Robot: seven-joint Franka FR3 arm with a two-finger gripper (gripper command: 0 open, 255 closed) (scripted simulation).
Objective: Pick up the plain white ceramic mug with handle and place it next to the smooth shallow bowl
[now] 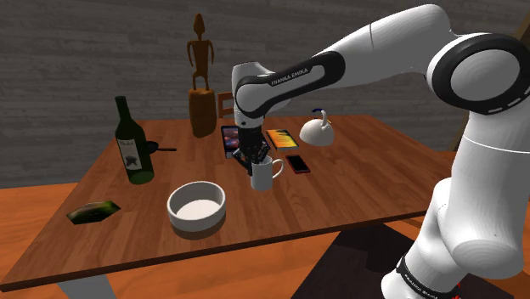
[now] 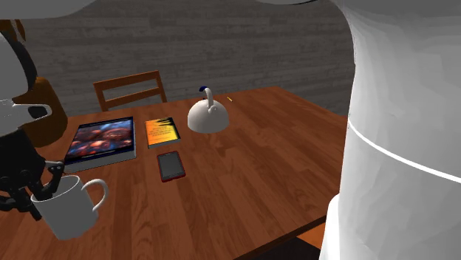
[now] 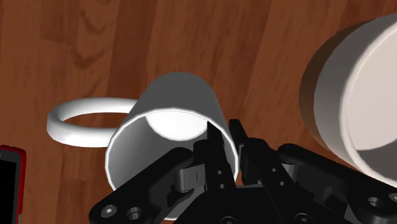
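Wooden tabletop point(image 1: 374, 178), brown, with the task things toward its near middle in the shoulder view. White arm point(image 1: 374, 51) bends down over it, wrist pointing at the mug. Bowl point(image 1: 195, 222): wide, shallow, pale inside, sitting flat toward the shoulder view's left of the mug; a strip of bare wood lies between the two, so they are near but apart. Kettle point(image 1: 315, 132), white, stands well behind, not involved. Mug point(image 1: 265, 176): plain white, upright or slightly tipped, its handle point(image 2: 96, 193) on the side away from the bowl. Claw point(image 1: 255, 159): pressed onto the mug's rim, one finger inside the cup and one outside, pinching the wall on the bowl side; the wrist view shows the rim caught between the black fingers point(image 3: 210, 149). Cannot tell whether the mug's base rests on the wood or hangs just clear of it; the second exterior view hints at a slight tilt, which would suit a cup taken by one wall. Red phone point(image 1: 297, 163) lies flat just beside the mug, on the side away from the bowl. Judgement: reach and grip look done; lift is at most barely begun. Left to do: raise it clear, carry it the short way toward the bowl, set it down upright beside it without knocking it, let go.
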